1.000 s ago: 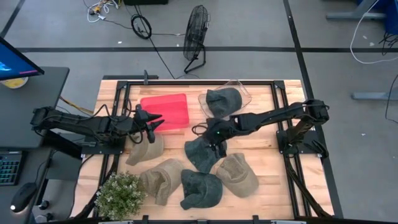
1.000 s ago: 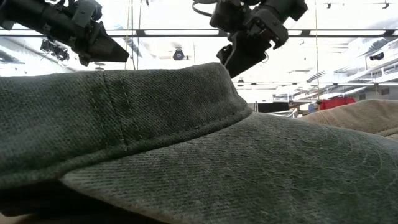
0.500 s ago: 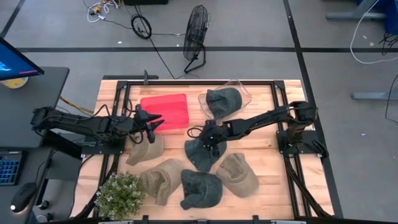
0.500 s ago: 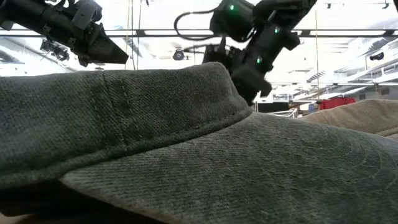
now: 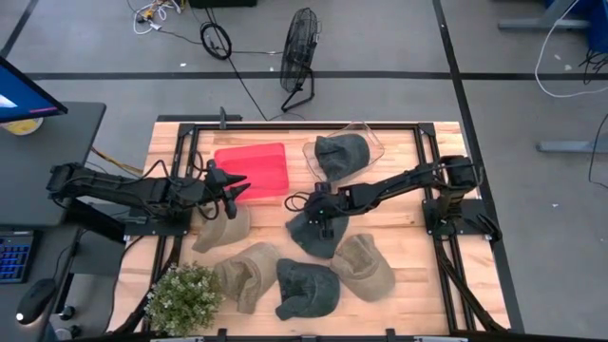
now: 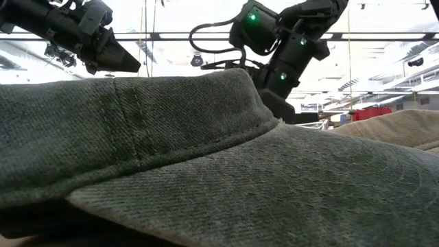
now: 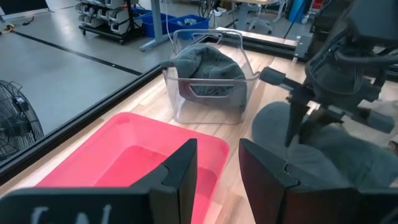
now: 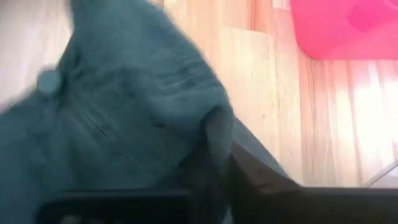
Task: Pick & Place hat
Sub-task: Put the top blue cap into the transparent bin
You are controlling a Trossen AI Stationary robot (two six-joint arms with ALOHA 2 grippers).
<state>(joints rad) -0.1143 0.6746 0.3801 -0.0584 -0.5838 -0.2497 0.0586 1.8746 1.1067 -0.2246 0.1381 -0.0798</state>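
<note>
Hats lie scattered across a wooden table [image 5: 399, 204], seen from above. Nearest the front edge sit a small potted plant [image 5: 185, 296], a tan hat [image 5: 245, 274], a dark green hat [image 5: 306, 288] and another tan hat [image 5: 363, 266]. Just behind them, near the middle of the table, lies a dark grey-green hat [image 5: 312, 233], the one being handled. The right gripper [image 5: 320, 220] is down on this hat, its arm reaching in from the table's right side. In the right wrist view the dark fingers [image 8: 214, 146] press into the hat's fabric [image 8: 124, 106] and pinch a fold of it, so the gripper is clenched on the hat. To the left, the left gripper [image 5: 239, 193] hovers above a fourth tan hat [image 5: 222, 228], at the edge of a red tray [image 5: 254, 169]; its fingers [image 7: 180, 168] stand slightly parted, holding nothing. Farther back, beside the red tray, a clear plastic bin [image 5: 353, 150] holds one more dark green hat [image 5: 340, 155]. Beyond the table, a black floor fan [image 5: 300, 52] stands on the grey floor.
</note>
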